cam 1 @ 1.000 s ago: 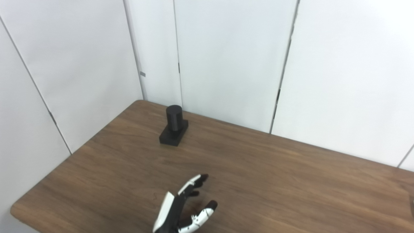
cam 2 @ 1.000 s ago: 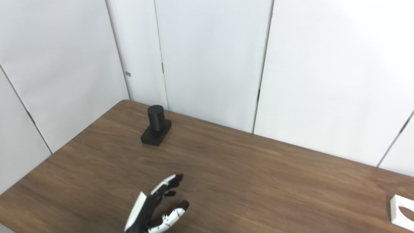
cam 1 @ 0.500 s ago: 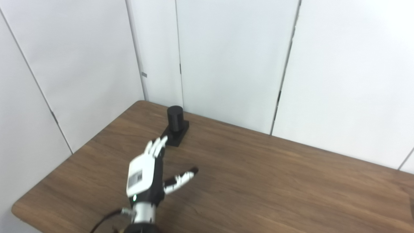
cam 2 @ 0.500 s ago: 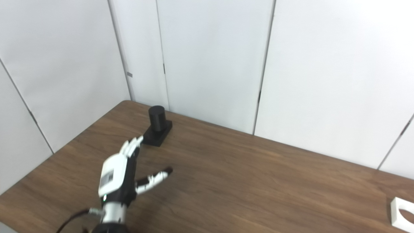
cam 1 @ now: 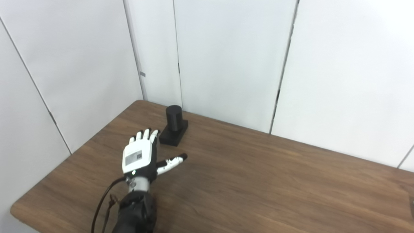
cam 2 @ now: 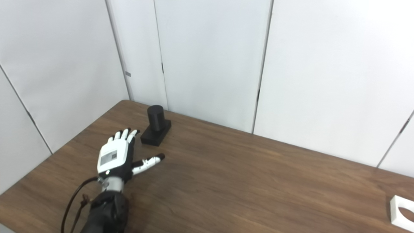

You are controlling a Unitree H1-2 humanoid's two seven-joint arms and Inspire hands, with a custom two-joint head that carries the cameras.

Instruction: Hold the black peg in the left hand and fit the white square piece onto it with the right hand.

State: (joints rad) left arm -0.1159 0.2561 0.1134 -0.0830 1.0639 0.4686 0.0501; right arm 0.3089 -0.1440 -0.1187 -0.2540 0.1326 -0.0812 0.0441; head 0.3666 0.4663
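Note:
The black peg (cam 1: pixel 174 118), a round post on a square black base, stands upright near the table's far left corner. My left hand (cam 1: pixel 140 156) hovers palm down just in front and to the left of it, open, fingers spread, thumb pointing right, holding nothing. The fingertips sit close to the peg's base without touching it. The white square piece (cam 2: pixel 402 208), with a round hole, lies flat at the table's right edge, seen only in the right eye view. My right hand is out of both views.
The brown wooden table (cam 1: pixel 258 181) runs wide between peg and white piece. White wall panels (cam 1: pixel 226 58) stand right behind the far edge, close behind the peg. The table's left edge (cam 1: pixel 42 184) lies near my left forearm.
My left hand has come up from the bottom edge, turned palm down and travelled forward and left toward the peg. The peg and white piece have not moved.

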